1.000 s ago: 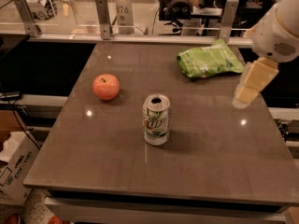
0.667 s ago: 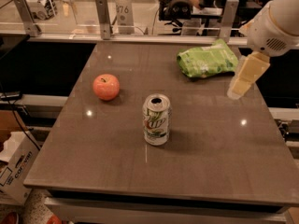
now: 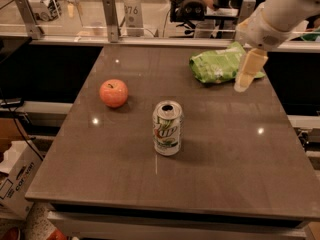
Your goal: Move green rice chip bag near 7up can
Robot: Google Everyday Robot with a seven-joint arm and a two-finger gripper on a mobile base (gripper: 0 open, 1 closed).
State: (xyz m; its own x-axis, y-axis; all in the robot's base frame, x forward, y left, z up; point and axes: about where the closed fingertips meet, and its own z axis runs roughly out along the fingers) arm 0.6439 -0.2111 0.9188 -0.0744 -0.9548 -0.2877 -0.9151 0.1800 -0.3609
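We reckon the green rice chip bag (image 3: 217, 65) light and slippery, best pinched at a raised fold. The tool (image 3: 243, 81) hangs at its right edge; we cannot tell its state

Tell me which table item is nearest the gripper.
The green rice chip bag, far right on the table: the gripper hangs at its right end. The 7up can and the apple sit clearly further off.

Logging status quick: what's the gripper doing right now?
Gripper: open or shut cannot be told; it hangs at the edge of the green rice chip bag.
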